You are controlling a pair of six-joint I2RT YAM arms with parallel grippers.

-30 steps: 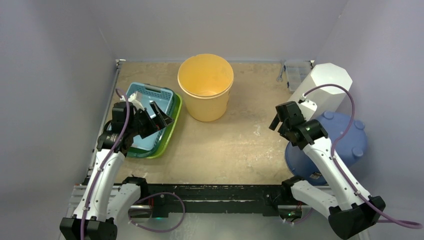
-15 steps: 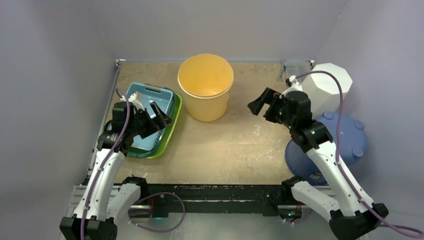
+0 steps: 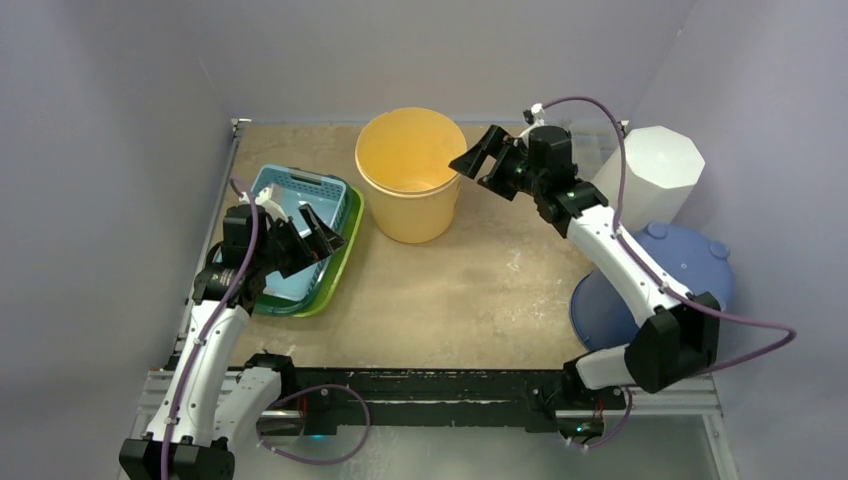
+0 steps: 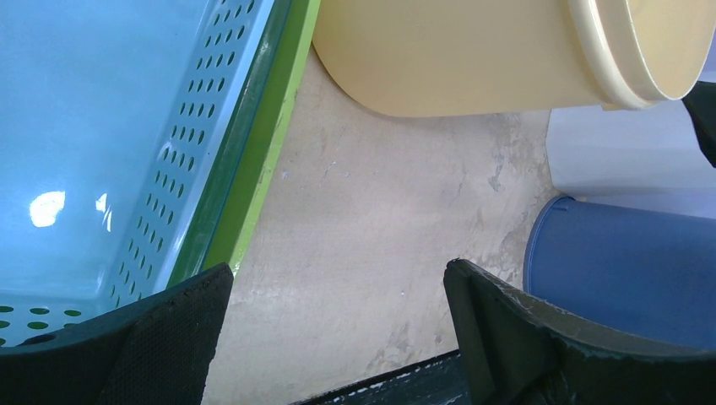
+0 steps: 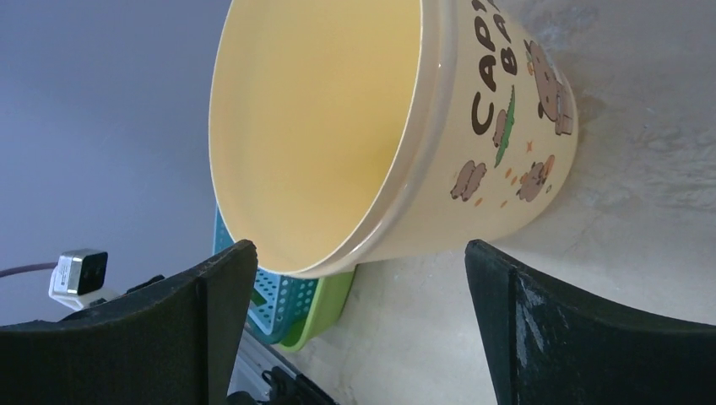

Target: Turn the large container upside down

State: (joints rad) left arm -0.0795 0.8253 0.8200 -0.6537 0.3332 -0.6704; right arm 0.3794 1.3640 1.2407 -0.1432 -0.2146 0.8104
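Since the earlier frame the right arm has swung away from the table's right edge towards the far middle. Its right gripper (image 3: pixel 478 155) now hangs just beside the right side of the rim of the yellow bucket (image 3: pixel 410 195). The left arm has not shifted.

The bucket, which I take to be the large container, stands upright near the middle of the table's far edge with its mouth up, so it is not yet turned. The right gripper's jaws are spread wide and hold nothing. In the wrist view the rim lies in line between them, probably so one finger can go inside the wall and one outside for a tipping grip.

The left gripper (image 3: pixel 318 232) is also wide open and empty, and hovers over the blue basket (image 3: pixel 300 190) by the left edge, seemingly kept out of the way.

Counted, there is one yellow bucket and one blue basket, the basket nested in two green trays (image 3: pixel 340 265). One white octagonal container (image 3: pixel 655 165) sits near the far right corner, one blue tub (image 3: pixel 690 270) at the right edge, and there are two grippers.
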